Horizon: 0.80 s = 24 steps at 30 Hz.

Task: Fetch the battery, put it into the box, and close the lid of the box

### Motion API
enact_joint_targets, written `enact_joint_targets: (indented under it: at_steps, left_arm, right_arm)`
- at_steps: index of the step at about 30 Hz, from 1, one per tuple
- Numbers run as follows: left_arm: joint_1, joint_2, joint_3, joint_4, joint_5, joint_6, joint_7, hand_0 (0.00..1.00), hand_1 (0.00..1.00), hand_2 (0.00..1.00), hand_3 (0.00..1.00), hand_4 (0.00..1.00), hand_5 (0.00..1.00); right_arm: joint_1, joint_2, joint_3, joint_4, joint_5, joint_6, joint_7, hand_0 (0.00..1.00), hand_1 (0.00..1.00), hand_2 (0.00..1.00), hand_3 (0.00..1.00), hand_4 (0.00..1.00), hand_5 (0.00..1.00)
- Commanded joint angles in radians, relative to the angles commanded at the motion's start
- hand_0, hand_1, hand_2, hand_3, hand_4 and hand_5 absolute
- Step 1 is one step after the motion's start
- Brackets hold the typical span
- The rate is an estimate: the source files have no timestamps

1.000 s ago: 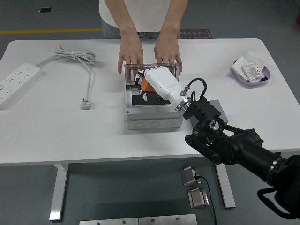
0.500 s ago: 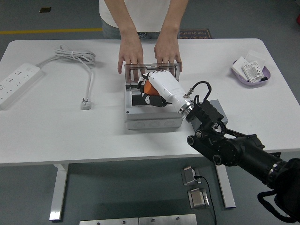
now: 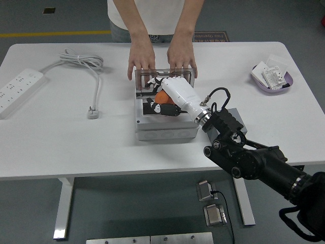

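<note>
Battery (image 3: 161, 95), orange, inside open grey box (image 3: 165, 131), being released by right hand (image 3: 172, 91) reaching in palm-down from lower right. Lid (image 3: 161, 75) held upright by person's hands (image 3: 141, 65).

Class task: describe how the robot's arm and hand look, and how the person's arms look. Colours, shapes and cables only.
The robot's right arm is black and bulky with round joints. A silver ring joins it to a white hand, and a black cable loops at the wrist. The person's forearms are bare.
</note>
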Motion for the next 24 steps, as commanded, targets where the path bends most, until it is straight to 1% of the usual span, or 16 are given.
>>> enact_joint_targets:
  at_steps: [1,2,7,8,9,13,14,18,20,24]
  left_arm:
    - [0.0,0.0,0.0,0.0,0.0,0.0,0.0,0.705,0.706,0.733,0.8,0.893,0.587]
    - [0.0,0.0,0.0,0.0,0.001,0.0,0.0,0.705,0.706,0.733,0.8,0.893,0.588]
    - [0.001,-0.002,0.002,0.0,0.001,0.0,0.001,0.705,0.706,0.733,0.8,0.893,0.588]
    - [0.001,-0.002,0.002,0.0,0.001,0.0,0.001,0.705,0.704,0.731,0.8,0.892,0.586]
    - [0.001,-0.003,0.002,0.0,0.001,0.0,0.002,0.705,0.704,0.731,0.8,0.892,0.586]
    - [0.001,-0.004,0.001,0.0,-0.001,0.0,0.002,0.705,0.704,0.731,0.8,0.892,0.586]
    - [0.001,-0.004,0.001,0.0,-0.002,0.0,0.001,0.705,0.703,0.731,0.8,0.891,0.586]
    - [0.0,-0.005,0.001,0.0,-0.005,0.001,0.001,0.705,0.703,0.731,0.8,0.891,0.586]
    - [0.0,-0.006,0.0,0.0,-0.006,0.001,0.0,0.705,0.702,0.73,0.8,0.891,0.585]
    - [0.001,-0.006,-0.004,0.0,-0.006,0.002,0.002,0.705,0.702,0.73,0.8,0.891,0.585]
  right_arm:
    - [-0.001,0.0,0.0,0.0,0.0,0.001,-0.001,0.563,0.505,0.623,0.745,0.949,0.574]
    - [-0.001,0.0,-0.001,-0.001,0.0,0.003,-0.002,0.643,0.556,0.646,0.786,0.984,0.589]
    - [-0.002,-0.001,-0.003,0.002,0.004,0.008,-0.005,0.643,0.556,0.646,0.786,0.984,0.589]
    - [-0.002,-0.002,-0.003,0.004,0.004,0.009,-0.006,0.682,0.583,0.656,0.823,0.998,0.617]
    - [-0.002,-0.003,-0.003,0.007,0.005,0.01,-0.007,0.682,0.583,0.656,0.823,0.998,0.617]
    - [-0.006,-0.01,0.006,0.034,0.004,0.017,-0.019,0.682,0.583,0.656,0.823,0.998,0.617]
    - [-0.007,-0.014,0.01,0.045,0.005,0.019,-0.022,0.698,0.591,0.659,0.816,0.998,0.635]
    - [-0.011,-0.03,0.032,0.098,0.0,0.026,-0.035,0.698,0.591,0.659,0.816,0.998,0.635]
    - [-0.014,-0.041,0.05,0.132,-0.011,0.032,-0.046,0.71,0.59,0.656,0.801,0.998,0.652]
    - [-0.021,-0.067,0.089,0.211,-0.032,0.059,-0.078,0.71,0.59,0.656,0.801,0.998,0.652]
